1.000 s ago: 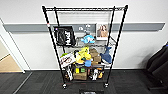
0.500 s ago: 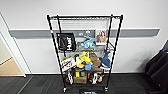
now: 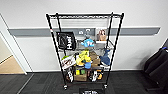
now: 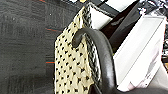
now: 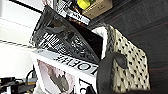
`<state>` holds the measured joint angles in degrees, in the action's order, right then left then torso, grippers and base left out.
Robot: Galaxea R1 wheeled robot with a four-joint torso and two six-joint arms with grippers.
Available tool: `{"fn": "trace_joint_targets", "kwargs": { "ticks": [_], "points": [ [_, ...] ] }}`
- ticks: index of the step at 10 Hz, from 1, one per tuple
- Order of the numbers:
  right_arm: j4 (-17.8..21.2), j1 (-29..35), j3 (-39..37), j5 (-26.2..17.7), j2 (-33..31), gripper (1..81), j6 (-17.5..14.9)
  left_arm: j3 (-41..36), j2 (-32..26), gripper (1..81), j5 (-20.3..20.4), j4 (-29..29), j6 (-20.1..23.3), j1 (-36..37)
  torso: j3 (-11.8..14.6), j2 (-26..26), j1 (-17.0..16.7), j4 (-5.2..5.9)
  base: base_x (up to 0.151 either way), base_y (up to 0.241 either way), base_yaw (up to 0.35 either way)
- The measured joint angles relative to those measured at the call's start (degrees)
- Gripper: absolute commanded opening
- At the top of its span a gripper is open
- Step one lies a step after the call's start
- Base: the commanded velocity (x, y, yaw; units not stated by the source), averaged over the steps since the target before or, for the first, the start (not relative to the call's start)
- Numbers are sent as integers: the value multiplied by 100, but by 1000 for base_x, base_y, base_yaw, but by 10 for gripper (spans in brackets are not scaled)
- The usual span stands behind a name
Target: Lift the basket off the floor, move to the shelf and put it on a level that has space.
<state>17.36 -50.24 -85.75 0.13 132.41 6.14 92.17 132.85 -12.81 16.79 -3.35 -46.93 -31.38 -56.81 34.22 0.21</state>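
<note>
1. Cream woven fabric dotted with dark flecks makes up the basket (image 4: 72, 67), which shows close to both wrist cameras with dark carpet under it. It appears lifted clear of the floor (image 3: 45, 83), though I cannot say how high.
2. One dark loop handle (image 4: 100, 52) arches up from the braided rim in the left wrist view; the other handle (image 5: 110, 67) curves over the opposite end in the right wrist view.
3. I cannot tell the state of either gripper's fingers: whether they are clamped on the loops or hooked under them stays unknown.
4. Handling, as a judgement: the walls look soft and would buckle if squeezed, so the loops or the stiffer rim are the sensible places to hold. Both ends need even support or it will tip.
5. Inside the basket stand a white box (image 4: 140, 50) and printed magazines (image 5: 65, 42), leaning against each other. They add weight and could slide out if one end drops.
6. Further out, the shelf (image 3: 85, 50) stands straight ahead against the white wall, on small wheels.
7. Its top level (image 3: 82, 16) looks bare, while lower tiers carry a black bag (image 3: 66, 40), plush toys (image 3: 83, 58) and cardboard boxes (image 3: 94, 58).
8. A dark garment (image 3: 157, 65) hangs off to the right of the rack.
</note>
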Motion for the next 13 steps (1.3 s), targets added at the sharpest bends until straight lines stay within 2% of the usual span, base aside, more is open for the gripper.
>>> {"fn": "trace_joint_targets", "kwargs": {
  "ticks": [5, 8, 13],
  "points": [
    [17, 85, 330, 90, -188, 10, 61, -358, -267, 10, 33, 21, -23, 71, 649, 955, -630, 0, 0, 0, 0],
    [22, 77, 474, 113, -254, 10, 60, -590, -405, 10, 77, 22, -39, 74, 731, 1438, -947, 0, 0, 0, 0],
    [24, 184, 1230, 383, -700, 10, 57, -1495, -957, 10, 341, 22, -41, 155, 731, 2406, -1576, 0, 0, 0, 0]
  ]
}}
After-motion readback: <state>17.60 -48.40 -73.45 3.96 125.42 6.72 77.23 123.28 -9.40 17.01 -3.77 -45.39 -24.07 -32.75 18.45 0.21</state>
